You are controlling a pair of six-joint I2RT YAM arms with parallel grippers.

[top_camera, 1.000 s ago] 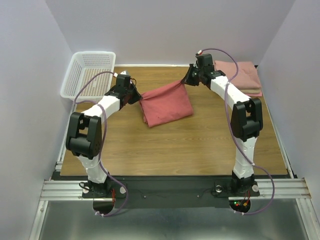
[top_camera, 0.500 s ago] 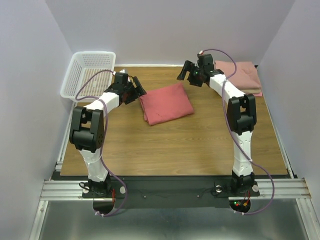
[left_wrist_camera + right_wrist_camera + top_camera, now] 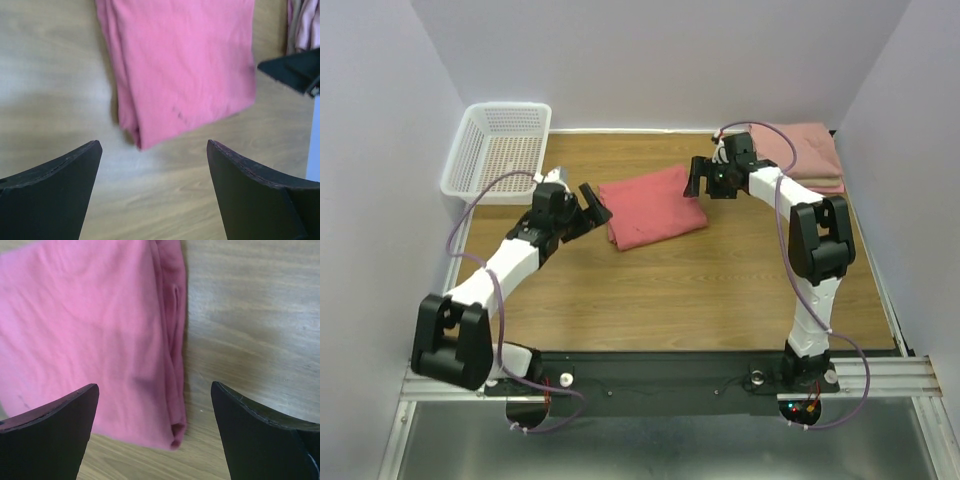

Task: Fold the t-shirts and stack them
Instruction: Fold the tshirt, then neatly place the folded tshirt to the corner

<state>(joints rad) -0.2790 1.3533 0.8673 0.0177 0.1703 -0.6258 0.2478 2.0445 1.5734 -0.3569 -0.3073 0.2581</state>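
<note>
Both pincers have sprung open since a second ago, when they clamped the red shirt's (image 3: 653,207) corners and held it stretched off the wood. Now it's down, lying folded and flat on the table (image 3: 670,290), a little toward 12 o'clock from the middle. Left pincer (image 3: 585,210) sits at the shirt's 9 o'clock, released, jaws wide, and its arm has swung low, elbow out at the table's 7 o'clock. From its wrist view the fingers stand over bare wood, and the shirt's layered, folded corner lies just ahead between them. Right pincer (image 3: 708,182) is at the shirt's 1 o'clock corner, released as well, jaws spread. Its wrist view has one finger over red cloth and the other over bare table, with the shirt's folded edge running between them. Whether either fingertip brushes the cloth, can't tell. Over at the table's 2 o'clock, in the far right corner, the stack (image 3: 807,155) of paler folded shirts lies well apart from the red one. Basket (image 3: 500,150) stands at 10 o'clock, at the table's far left corner.
</note>
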